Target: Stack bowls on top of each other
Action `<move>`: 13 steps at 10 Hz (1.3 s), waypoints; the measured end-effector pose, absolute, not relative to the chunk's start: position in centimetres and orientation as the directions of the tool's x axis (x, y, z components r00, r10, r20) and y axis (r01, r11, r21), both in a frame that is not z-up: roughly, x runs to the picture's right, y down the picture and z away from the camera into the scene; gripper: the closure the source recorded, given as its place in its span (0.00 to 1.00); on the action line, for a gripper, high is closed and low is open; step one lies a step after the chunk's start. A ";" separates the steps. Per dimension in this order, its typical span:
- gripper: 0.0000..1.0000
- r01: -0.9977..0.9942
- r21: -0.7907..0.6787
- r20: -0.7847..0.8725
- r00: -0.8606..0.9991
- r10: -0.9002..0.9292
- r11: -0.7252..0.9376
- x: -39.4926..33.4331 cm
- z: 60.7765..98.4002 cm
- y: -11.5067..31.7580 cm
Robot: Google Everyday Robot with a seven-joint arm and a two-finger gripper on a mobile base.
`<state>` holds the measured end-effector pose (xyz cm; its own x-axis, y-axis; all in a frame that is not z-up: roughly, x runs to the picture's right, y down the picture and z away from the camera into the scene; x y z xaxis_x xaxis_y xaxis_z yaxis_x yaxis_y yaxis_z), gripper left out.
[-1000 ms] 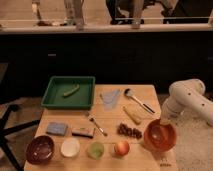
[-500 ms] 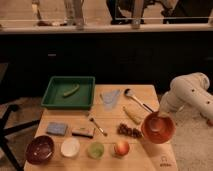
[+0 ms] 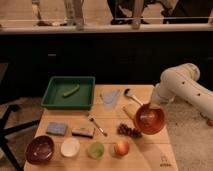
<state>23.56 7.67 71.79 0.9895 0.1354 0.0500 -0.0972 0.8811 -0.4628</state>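
Gripper [image 3: 148, 108] holding the large orange-red round plastic bowl [image 3: 151, 121] in the air at 3 o'clock above the wooden table [image 3: 150, 156]
grip shut tight on the tilted bowl's 12 o'clock rim; the smaller dark maroon round plastic bowl [image 3: 40, 149] sits at the table's 7 o'clock corner, well apart
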 end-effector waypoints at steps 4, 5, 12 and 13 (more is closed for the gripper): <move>0.87 -0.015 -0.444 0.107 0.992 0.070 0.896 18.5 71.6 5.7; 0.87 -0.009 -0.443 0.117 0.991 0.068 0.896 18.0 71.6 5.6; 0.87 -0.010 -0.443 0.110 0.992 0.066 0.896 18.3 71.6 5.7; 0.87 -0.010 -0.444 0.110 0.992 0.065 0.896 18.3 71.6 5.7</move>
